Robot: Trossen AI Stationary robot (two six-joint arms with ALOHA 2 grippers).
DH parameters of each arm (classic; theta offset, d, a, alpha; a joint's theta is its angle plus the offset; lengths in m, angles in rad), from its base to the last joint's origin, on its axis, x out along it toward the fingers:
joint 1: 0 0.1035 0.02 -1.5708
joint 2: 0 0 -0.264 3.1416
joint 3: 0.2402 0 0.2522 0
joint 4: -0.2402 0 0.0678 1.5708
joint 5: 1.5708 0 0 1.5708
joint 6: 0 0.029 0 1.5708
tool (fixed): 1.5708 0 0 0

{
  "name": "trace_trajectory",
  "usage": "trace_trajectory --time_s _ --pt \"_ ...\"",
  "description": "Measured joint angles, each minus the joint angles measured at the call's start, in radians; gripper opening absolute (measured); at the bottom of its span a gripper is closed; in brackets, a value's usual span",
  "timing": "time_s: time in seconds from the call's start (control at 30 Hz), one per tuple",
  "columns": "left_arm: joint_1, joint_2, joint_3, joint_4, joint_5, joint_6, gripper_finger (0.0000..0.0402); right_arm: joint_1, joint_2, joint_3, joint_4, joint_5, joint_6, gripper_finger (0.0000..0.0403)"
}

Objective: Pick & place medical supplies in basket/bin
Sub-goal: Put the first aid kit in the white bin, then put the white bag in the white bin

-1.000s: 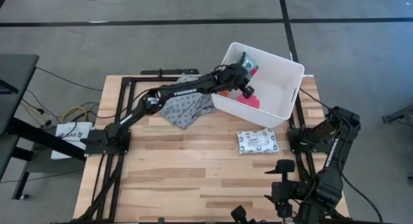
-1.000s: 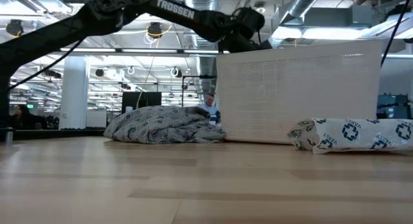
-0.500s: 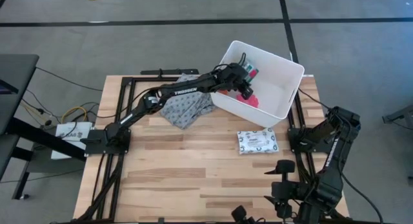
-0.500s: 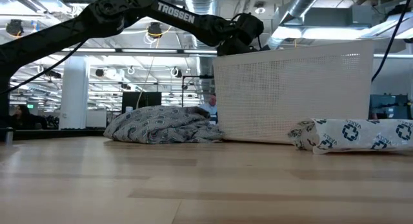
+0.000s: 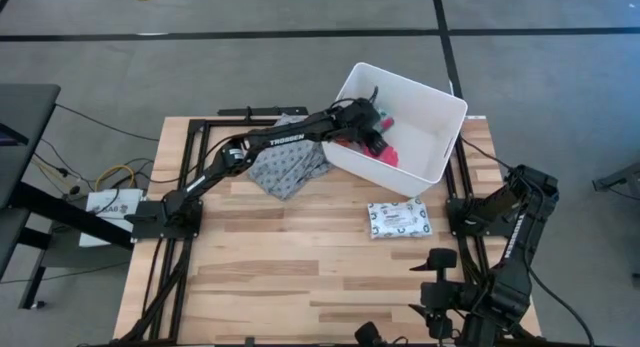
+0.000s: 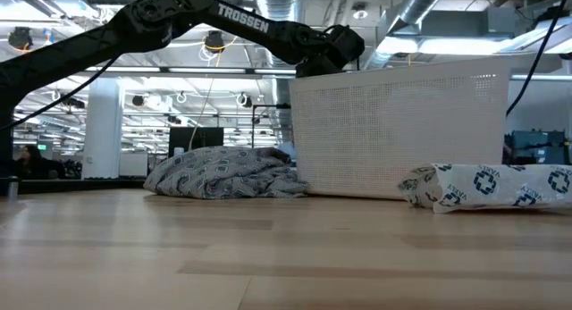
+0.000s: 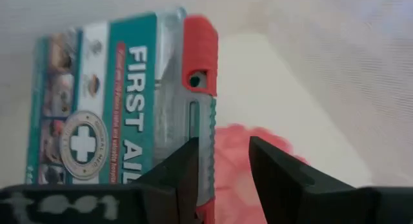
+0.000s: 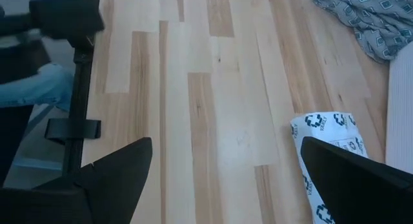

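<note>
R gripper (image 5: 437,277) parked at table's near edge, jaws wide, nothing in them. The pack (image 5: 398,218) lies at its 11 o'clock, near, flat on the wood and not yet binned; R wrist view shows the pack's end ahead partly behind the right finger.

Next out: bin (image 5: 452,99) at the far R corner, cloth (image 5: 290,167) touching its L wall at 9 o'clock.

What changed: a sec ago L gripper (image 5: 375,137) was clenched on the green box (image 7: 122,111) over the bin; now jaws part-open and the box is still upright at the fingers, only just being let go. So that's a drop under way, box doesn't count as placed yet. Bin has also slid a bit L and toward the cloth over the same sec, likely nudged by the arm.

Now: L gripper inside the bin, low, the box straight ahead of the fingertips (image 7: 187,162), its red latch edge between them, fingers look just clear of it. Pink disc (image 7: 258,166) lies beside and partly under the box. Judgement: L needs to finish letting go, then lift out; the pack is prob next.
</note>
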Motion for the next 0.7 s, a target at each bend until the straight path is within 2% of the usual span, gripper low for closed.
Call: trace_trajectory --time_s 0.1,0.23,0.33,0.37,0.47,0.53,0.7 --pt "0.007 -0.002 0.0 0.016 0.108 0.004 0.0113 0.0 0.0 0.0 0.0 -0.001 0.0 0.0392" --pt "0.01 -0.006 0.002 0.066 0.151 -0.043 0.0106 0.0 0.0 0.0 0.0 -0.001 0.0 0.0392" --pt "0.012 -0.006 0.002 0.095 0.298 -0.026 0.0103 0.0 0.0 0.0 0.0 -0.001 0.0 0.0392" --pt "0.008 -0.006 0.002 0.097 0.305 -0.026 0.0103 0.0 0.0 0.0 0.0 -0.001 0.0 0.0392" --pt "0.001 -0.006 0.002 0.1 0.221 -0.042 0.0102 0.0 0.0 0.0 0.0 -0.001 0.0 0.0392" --pt "0.004 -0.006 0.002 0.127 0.206 -0.06 0.0102 0.0 0.0 0.0 0.0 -0.001 0.0 0.0392" --pt "0.005 -0.008 0.002 0.294 0.36 -0.133 0.0102 0.0 0.0 0.0 0.0 -0.001 0.0 0.0392"
